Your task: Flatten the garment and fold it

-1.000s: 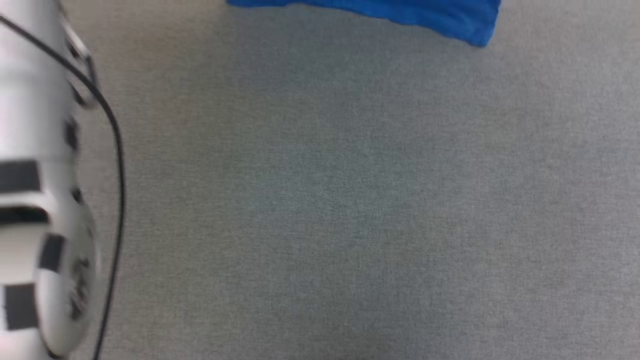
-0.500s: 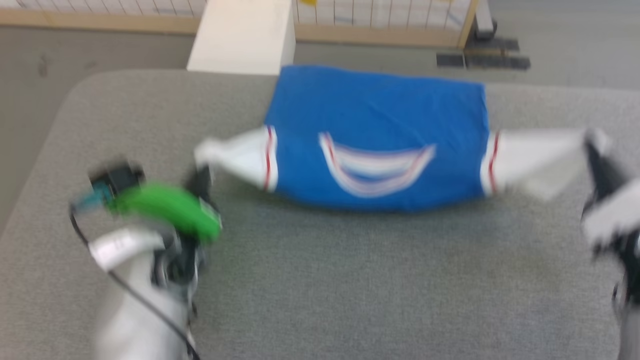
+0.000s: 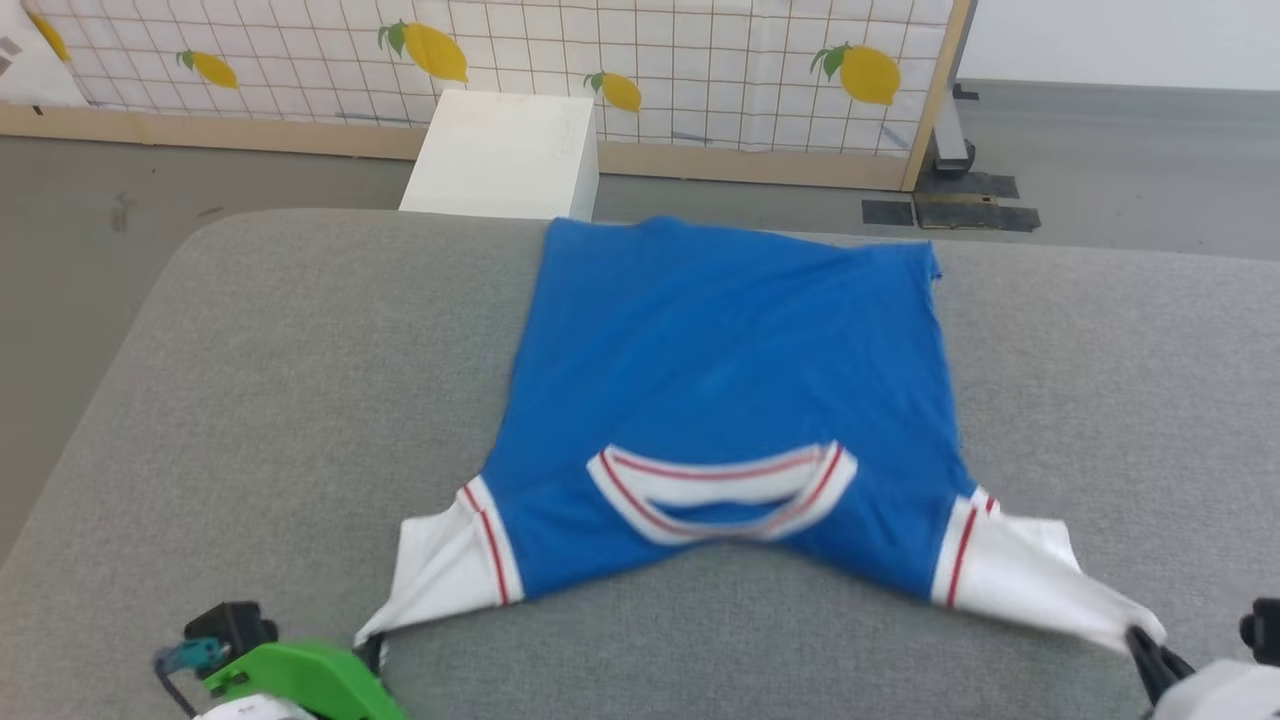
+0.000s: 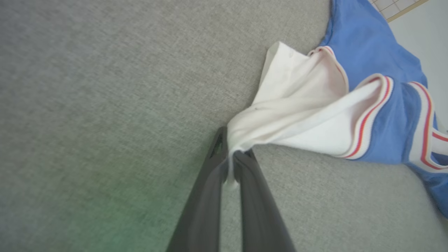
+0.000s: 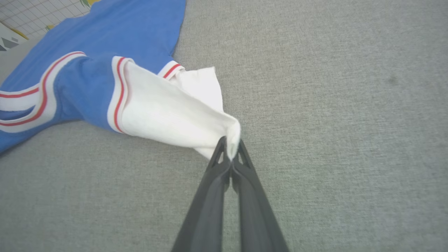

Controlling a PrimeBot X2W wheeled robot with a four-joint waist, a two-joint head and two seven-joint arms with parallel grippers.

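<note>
1. T-shirt position. The blue T-shirt [image 3: 730, 370] lies spread on the grey fabric-covered table [image 3: 250, 380], roughly centred between its left and right sides. The hem lies toward the far edge of the table. The collar [image 3: 720, 490], white with red stripes, faces the robot. The blue body lies mostly flat, with shallow ripples near the far right corner. No lettering shows on the upper face.

2. Sleeves. Both sleeves are white, with red-striped trim at the seam. The left sleeve [image 3: 440, 560] and the right sleeve [image 3: 1010, 575] are each drawn out toward a near corner, so the near edge of the T-shirt forms a shallow inverted V.

3. Left end effector [image 4: 231, 159]. The fingers are closed narrowly on the tip of the left sleeve. In the left wrist view a thin fold of white cloth sits pinched between them, and the sleeve bunches into folds behind the grip. In the head view a green housing [image 3: 300, 680] sits at the lower left.

4. Right end effector [image 5: 229, 150]. The fingers are pressed together on the tip of the right sleeve. The sleeve tapers to a point at the grip and sits low over the table.

5. Surroundings. Beyond the table stand a white box [image 3: 505, 150] and a tiled screen with a lemon pattern [image 3: 650, 60], on a grey floor [image 3: 200, 180].
</note>
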